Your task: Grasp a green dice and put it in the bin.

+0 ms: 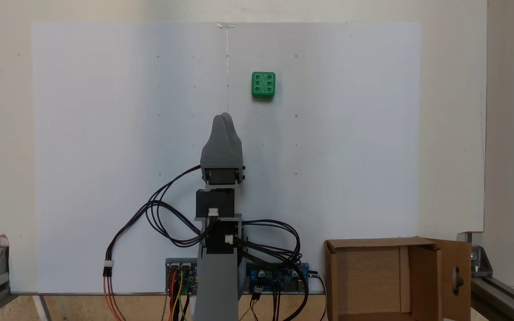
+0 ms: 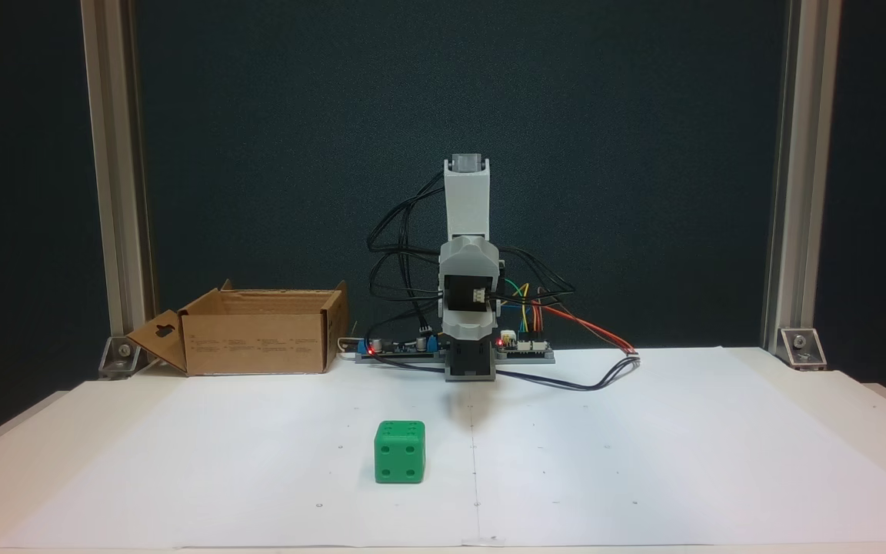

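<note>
- The green dice [image 1: 263,84] sits alone on the white paper sheet [image 1: 105,133] in the top-down fixed view, at about 1 o'clock from the gripper [image 1: 225,117] and well apart from it, with bare paper between the two.
- In the fixed view from the front the dice [image 2: 399,452] stands near the front of the sheet, at about 7 o'clock from the arm's base.
- The dice is a cube, so it has no long axis – its edges run square to the sheet's edges, the six-pip face is up and a four-pip face is turned toward the front camera.
- The gripper is folded over the arm and points toward 12 o'clock in the top-down view; its jaws lie one over the other, so how far it is open cannot be told, and nothing is seen in its grasp.
- The cardboard box [image 1: 373,276] stands open at about 3 o'clock from the arm's base in the top-down view – off the sheet's corner, well apart from the dice; its flap with a handle hole [image 1: 455,272] hangs outward.
- Black cables [image 1: 159,214] loop beside the arm, and circuit boards [image 1: 275,276] with coloured wires lie at its foot.
- Metal frame posts [image 2: 112,169] stand at both rear corners.
</note>
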You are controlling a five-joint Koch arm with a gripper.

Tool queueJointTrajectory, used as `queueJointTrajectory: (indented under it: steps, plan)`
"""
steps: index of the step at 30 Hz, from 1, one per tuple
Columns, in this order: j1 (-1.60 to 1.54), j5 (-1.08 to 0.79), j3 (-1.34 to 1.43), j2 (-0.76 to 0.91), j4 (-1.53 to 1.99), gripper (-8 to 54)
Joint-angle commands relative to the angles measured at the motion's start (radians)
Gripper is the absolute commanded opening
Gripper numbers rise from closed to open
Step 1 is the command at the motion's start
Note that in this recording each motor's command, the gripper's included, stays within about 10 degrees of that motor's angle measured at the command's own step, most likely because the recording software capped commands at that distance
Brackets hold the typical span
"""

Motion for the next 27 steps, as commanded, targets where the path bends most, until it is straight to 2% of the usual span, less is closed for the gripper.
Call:
queueJointTrajectory:
  steps: [1,27]
  plan:
    - [0.009,0.035,0.048,0.103,-0.012,44.4]
    - [0.006,0.021,0.012,0.104,-0.014,42.8]
